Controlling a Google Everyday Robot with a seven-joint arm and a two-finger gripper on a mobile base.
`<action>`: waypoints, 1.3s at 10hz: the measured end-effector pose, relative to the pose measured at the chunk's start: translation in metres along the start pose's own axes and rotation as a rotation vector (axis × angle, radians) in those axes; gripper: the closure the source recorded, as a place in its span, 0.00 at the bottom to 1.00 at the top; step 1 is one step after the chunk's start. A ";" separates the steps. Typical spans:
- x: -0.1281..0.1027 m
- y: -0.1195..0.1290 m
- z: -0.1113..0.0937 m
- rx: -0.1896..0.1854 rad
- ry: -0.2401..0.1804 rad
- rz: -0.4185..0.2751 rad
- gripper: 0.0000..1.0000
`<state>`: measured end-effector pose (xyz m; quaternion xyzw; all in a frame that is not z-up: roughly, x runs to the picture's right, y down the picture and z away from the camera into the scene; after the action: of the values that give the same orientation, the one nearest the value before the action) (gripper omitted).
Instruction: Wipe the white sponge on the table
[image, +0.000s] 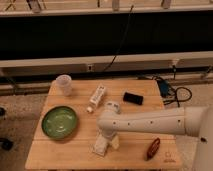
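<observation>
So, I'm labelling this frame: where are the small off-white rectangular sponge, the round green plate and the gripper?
white sponge (98, 149): camera view, its near edge.
green plate (59, 122): camera view, its bare centre.
gripper (106, 141): camera view, midway between fingertips, at the sponge.

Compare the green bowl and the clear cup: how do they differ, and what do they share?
The green bowl is opaque, the clear cup see-through. The bowl is wide and shallow, the cup narrow and taller. The bowl sits nearer the front, the cup at the far left corner. Both are round, upright on the table. The gripper is low, right of the bowl.
</observation>
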<state>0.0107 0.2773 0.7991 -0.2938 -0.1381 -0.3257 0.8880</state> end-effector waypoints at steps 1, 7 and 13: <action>0.000 0.000 0.000 0.000 0.000 0.000 0.20; -0.003 0.000 0.000 0.011 -0.008 -0.007 0.20; -0.004 -0.001 0.000 0.020 -0.017 -0.012 0.20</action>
<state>0.0068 0.2791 0.7976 -0.2870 -0.1505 -0.3271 0.8877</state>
